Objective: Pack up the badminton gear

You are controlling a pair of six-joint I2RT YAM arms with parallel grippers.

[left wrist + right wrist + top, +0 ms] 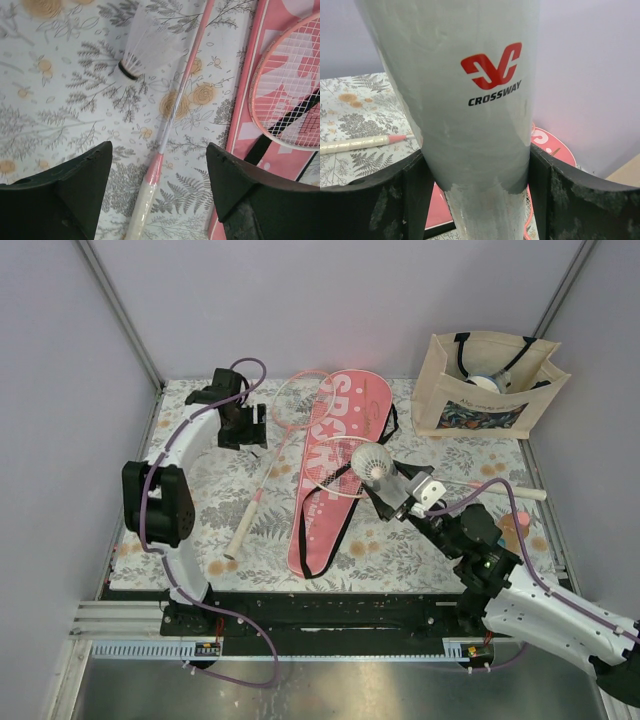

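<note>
A pink-framed racket (262, 483) lies slanted on the floral table, its white handle (142, 207) directly under my left gripper (159, 167). That gripper hovers open, holding nothing. To its right lies the long pink racket cover (335, 475), and the second racket (338, 462) rests on the cover with its handle pointing right. A white shuttlecock (145, 42) lies on the table just beyond the left gripper. My right gripper (477, 160) is shut on the white tube (470, 100) marked "CROSSWAY" and holds it tilted above the cover (555, 145).
A beige tote bag (485, 385) with black straps stands at the back right corner. A small peach bottle (520, 522) sits near the right edge, beside my right arm. Metal frame posts and walls close in the table on three sides.
</note>
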